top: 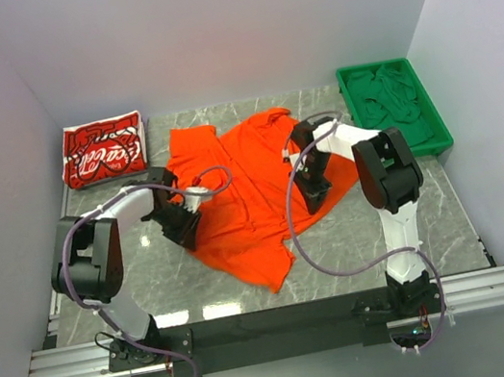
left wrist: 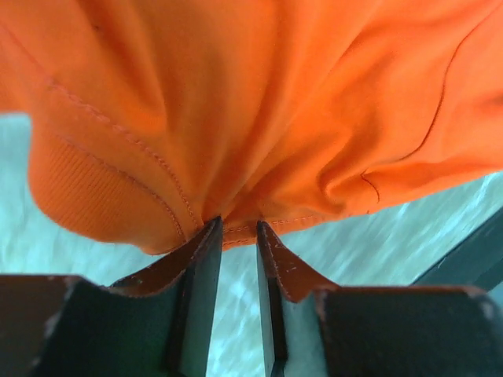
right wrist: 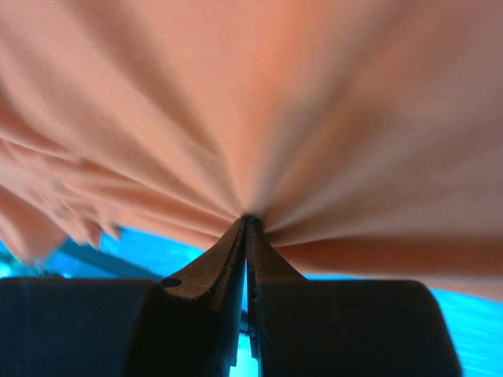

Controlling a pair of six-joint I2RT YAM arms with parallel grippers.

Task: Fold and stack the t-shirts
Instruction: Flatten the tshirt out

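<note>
The orange t-shirt (top: pixel 244 200) lies crumpled and partly spread on the middle of the marble table. My left gripper (top: pixel 185 225) is at its left edge. In the left wrist view the stitched hem (left wrist: pixel 157 204) bunches between the narrowed left gripper (left wrist: pixel 238 228), with folds running into the tips. My right gripper (top: pixel 314 189) is on the shirt's right side. In the right wrist view the right gripper (right wrist: pixel 247 220) is pinched tight on the orange cloth (right wrist: pixel 259 118), which fans out from it. The red t-shirt (top: pixel 104 149) with white print lies folded at the back left.
A green tray (top: pixel 372 66) holding green cloth stands at the back right, close to the right arm. Grey walls enclose the table on three sides. Purple cables loop beside both arms above the table's front.
</note>
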